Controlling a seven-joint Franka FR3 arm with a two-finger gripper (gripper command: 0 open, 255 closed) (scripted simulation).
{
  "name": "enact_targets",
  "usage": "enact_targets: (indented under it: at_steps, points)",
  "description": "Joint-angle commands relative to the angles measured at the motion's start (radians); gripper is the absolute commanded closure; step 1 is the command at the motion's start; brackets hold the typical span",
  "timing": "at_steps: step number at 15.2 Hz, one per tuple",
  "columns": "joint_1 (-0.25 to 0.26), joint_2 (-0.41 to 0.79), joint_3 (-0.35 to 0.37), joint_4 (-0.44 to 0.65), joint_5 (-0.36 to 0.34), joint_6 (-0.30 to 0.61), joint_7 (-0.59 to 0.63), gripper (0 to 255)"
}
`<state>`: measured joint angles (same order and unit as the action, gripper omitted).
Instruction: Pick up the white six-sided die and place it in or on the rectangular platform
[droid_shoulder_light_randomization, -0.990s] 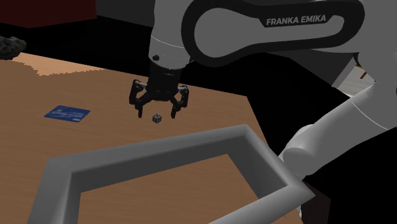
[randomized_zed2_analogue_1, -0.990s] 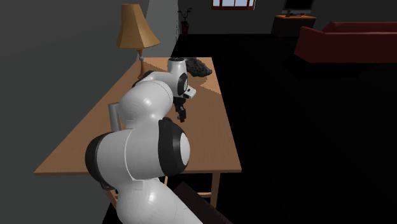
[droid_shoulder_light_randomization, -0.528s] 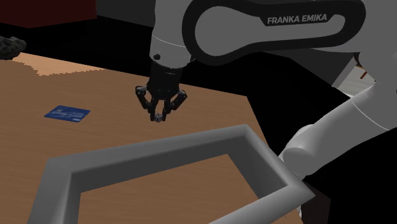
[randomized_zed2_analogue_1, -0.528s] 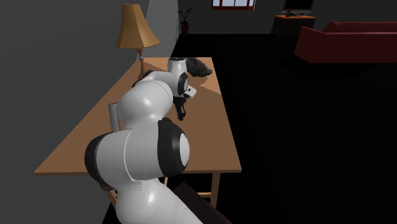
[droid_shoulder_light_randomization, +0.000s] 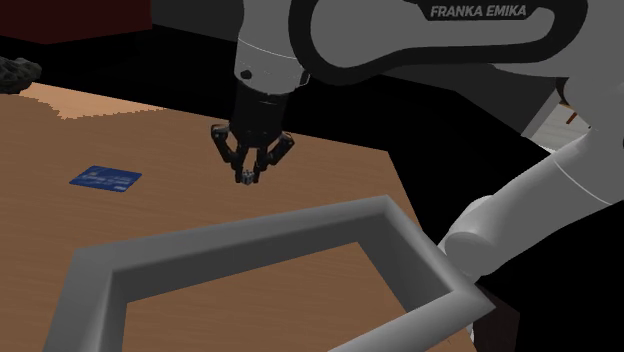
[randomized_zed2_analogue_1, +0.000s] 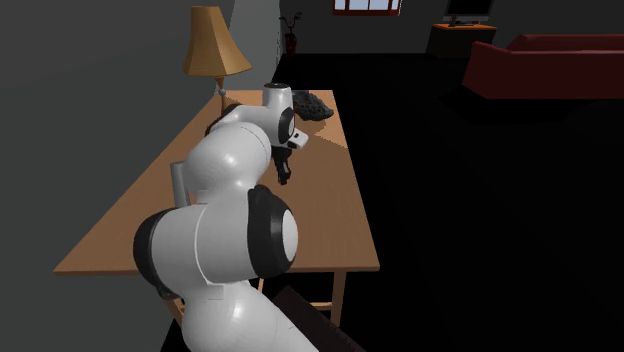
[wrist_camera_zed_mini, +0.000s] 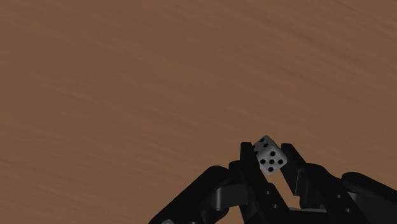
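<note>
The claw (droid_shoulder_light_randomization: 247, 177) is clamped on the white, black-pipped die (wrist_camera_zed_mini: 268, 154) over the table (droid_shoulder_light_randomization: 150, 215). From the shoulder view, the grey rectangular platform (droid_shoulder_light_randomization: 250, 237) sits at its six o'clock and a blue card (droid_shoulder_light_randomization: 105, 178) at nine.

A blue card (droid_shoulder_light_randomization: 105, 179) lies flat on the brown wooden bench (droid_shoulder_light_randomization: 160, 140), toward the shoulder view's left. At the bench's far end a lamp (randomized_zed2_analogue_1: 215, 45) with a tan shade stands beside a dark lumpy object (randomized_zed2_analogue_1: 314, 106). Across the dim room sits a red sofa (randomized_zed2_analogue_1: 545, 62).
</note>
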<state>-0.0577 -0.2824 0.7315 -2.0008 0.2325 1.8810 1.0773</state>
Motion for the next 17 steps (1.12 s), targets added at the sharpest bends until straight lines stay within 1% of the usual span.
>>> enact_targets:
  at_steps: [1,17]
  points:
    - [-0.002,0.002,-0.002,0.029,-0.003,-0.027,0.003,255]
    - [-0.017,0.043,-0.009,0.276,-0.038,-0.240,0.035,255]
